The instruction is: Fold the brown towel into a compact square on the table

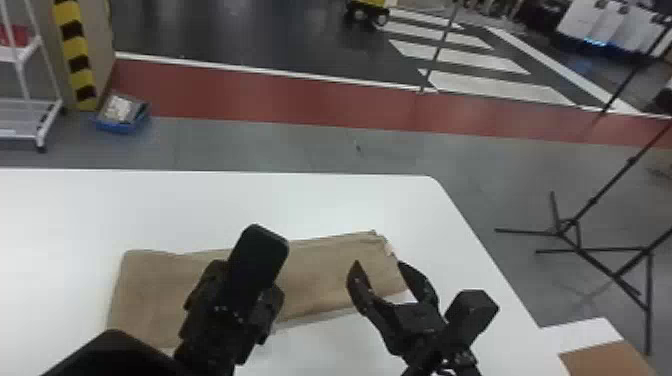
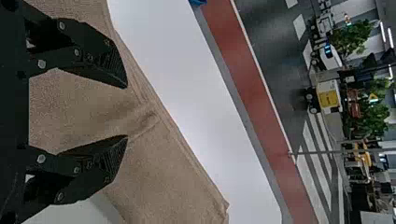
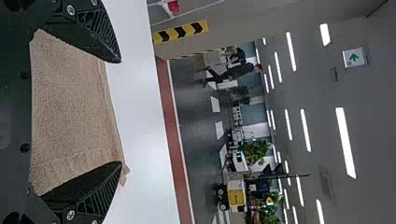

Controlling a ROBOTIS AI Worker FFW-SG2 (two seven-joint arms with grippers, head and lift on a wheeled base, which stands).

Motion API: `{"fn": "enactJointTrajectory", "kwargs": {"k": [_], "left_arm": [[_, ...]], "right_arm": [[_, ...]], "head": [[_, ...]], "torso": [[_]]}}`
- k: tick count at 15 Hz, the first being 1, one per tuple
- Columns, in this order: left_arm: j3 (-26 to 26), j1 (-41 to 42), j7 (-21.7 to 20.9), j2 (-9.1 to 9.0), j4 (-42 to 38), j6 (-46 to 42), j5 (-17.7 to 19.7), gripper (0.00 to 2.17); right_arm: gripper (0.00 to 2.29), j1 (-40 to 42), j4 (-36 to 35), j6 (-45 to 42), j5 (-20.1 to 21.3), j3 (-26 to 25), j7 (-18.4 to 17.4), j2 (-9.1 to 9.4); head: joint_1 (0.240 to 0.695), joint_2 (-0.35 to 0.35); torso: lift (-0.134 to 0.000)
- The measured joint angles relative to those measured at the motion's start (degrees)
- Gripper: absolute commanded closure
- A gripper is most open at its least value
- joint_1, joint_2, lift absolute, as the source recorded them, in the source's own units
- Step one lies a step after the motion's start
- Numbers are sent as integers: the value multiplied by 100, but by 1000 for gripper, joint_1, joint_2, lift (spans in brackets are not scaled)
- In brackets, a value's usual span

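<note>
Black arm [image 1: 117, 357] comes in low at the near left of the head view, and its left gripper [image 1: 227, 312] hangs over the towel's left part, where the head view hides the fingertips; in its own wrist view the left gripper [image 2: 126, 112] has its two fingers standing apart, gripping nothing, with a rumpled ridge of cloth beyond the gap. Over the right end of the towel is the right gripper [image 1: 378, 264], its fingers spread wide and holding nothing, one tip above the cloth and the other by the short edge; whether either tip touches, I cannot tell. The brown towel [image 1: 325, 270] lies as a long, flattened strip across the white table [image 1: 340, 200], with layered edges, a small pale patch [image 1: 389, 248] near its right end and a slightly ragged far right corner. Past the table, a blue tray [image 1: 120, 126] sits on the floor beside a post with yellow and black stripes [image 1: 75, 55], a white rack [image 1: 20, 117] is at the left, and thin black stands [image 1: 592, 200] are at the right
</note>
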Motion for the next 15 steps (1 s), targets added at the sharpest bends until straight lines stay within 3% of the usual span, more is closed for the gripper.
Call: {"fn": "enactJointTrajectory", "kwargs": {"k": [3, 5, 6, 10, 12, 15], "left_arm": [[220, 229, 19, 0, -217, -131, 19, 36], [744, 559, 0, 0, -465, -558, 116, 33], [1112, 780, 8, 30, -584, -925, 253, 33], [2476, 1682, 95, 211, -549, -3463, 1032, 36], [2822, 1969, 30, 226, -340, -4396, 1245, 36], [3056, 2138, -115, 228, 19, -5047, 1577, 39]], "right_arm": [[113, -20, -46, 75, 86, 143, 7, 0], [113, -40, -77, 142, 210, 325, 17, 0], [113, -75, -78, 231, 301, 453, 18, 0], [113, -377, 106, 751, 761, 987, 16, 0], [113, -488, 174, 1014, 935, 1150, 3, 0], [113, -594, 227, 1450, 1152, 1278, 0, 0]], "head": [[695, -349], [695, -305], [695, -232], [695, -80], [695, 2], [695, 30]], "torso": [[-114], [-114], [-114], [-114], [-114], [-114]]}}
